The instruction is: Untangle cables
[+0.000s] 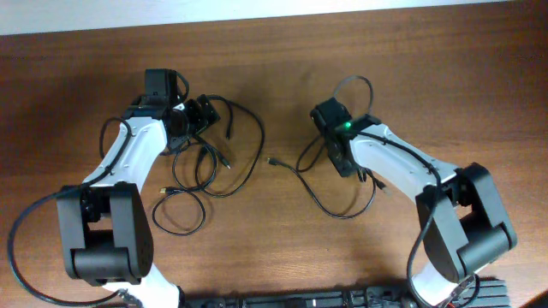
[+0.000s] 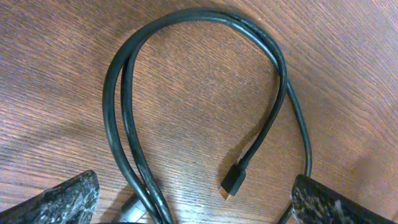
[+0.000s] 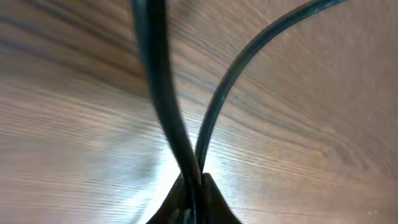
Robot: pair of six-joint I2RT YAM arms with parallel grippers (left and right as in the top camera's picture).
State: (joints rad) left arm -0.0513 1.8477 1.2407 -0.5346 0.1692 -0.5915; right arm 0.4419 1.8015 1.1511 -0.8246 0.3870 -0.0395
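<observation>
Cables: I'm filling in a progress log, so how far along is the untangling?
Done: one cable lies by itself on the right, apart from the rest. In hand: the right end effector is shut on it where two strands meet. Left: the bunch beside the left arm is looped together, several plug ends showing, with the left end effector open over it.

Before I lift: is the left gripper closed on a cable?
No, the left gripper is open, fingers wide apart, with the cable and plug lying loose between them.
</observation>
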